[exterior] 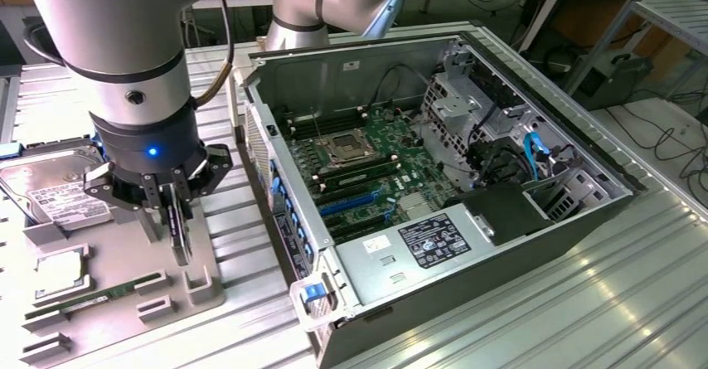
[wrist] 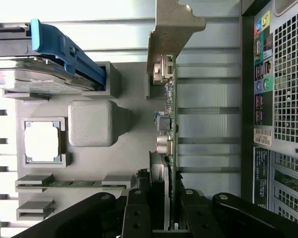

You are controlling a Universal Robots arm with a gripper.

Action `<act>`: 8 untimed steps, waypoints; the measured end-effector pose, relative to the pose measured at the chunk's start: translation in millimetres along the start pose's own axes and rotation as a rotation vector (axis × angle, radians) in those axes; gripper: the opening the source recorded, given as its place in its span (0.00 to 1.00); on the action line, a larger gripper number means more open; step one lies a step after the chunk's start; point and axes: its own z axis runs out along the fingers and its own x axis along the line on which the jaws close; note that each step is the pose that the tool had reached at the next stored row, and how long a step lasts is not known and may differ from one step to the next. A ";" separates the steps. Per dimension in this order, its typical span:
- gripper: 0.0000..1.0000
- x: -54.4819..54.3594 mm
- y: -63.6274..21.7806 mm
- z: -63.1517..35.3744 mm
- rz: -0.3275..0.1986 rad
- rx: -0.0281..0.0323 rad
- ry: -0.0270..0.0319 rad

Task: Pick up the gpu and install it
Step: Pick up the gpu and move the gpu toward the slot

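The gpu (exterior: 181, 230) is a thin dark card standing on edge, gripped at its upper edge by my gripper (exterior: 175, 207). It hangs over the grey parts tray (exterior: 122, 245) at the exterior view's left. In the wrist view the gpu (wrist: 170, 124) runs edge-on away from my gripper (wrist: 164, 210), with its pale metal bracket (wrist: 171, 29) at the far end. The black fingers (wrist: 139, 213) press on both faces of the card. I cannot tell whether its lower edge still touches the tray's holder (wrist: 151, 82).
The open computer case (exterior: 332, 70) lies to the exterior view's right of the tray, its motherboard (exterior: 376, 162) exposed and its perforated back panel (wrist: 283, 99) close to the card. A hard drive (exterior: 55, 191), a processor (exterior: 61, 274) and a green memory stick (exterior: 99, 294) sit on the tray.
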 end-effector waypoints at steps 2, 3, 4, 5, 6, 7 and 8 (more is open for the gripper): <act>0.27 0.0 0.0 -0.3 0.000 0.0001 0.0002; 0.27 0.1 0.0 -0.5 0.000 0.0002 0.0002; 0.27 0.1 0.0 -0.9 0.000 0.0003 0.0004; 0.27 0.1 0.0 -1.5 0.000 0.0005 0.0005; 0.27 0.1 0.1 -2.0 0.000 0.0004 0.0004; 0.27 0.1 0.1 -2.3 0.000 0.0002 0.0002; 0.27 0.1 0.1 -2.8 0.000 0.0002 0.0002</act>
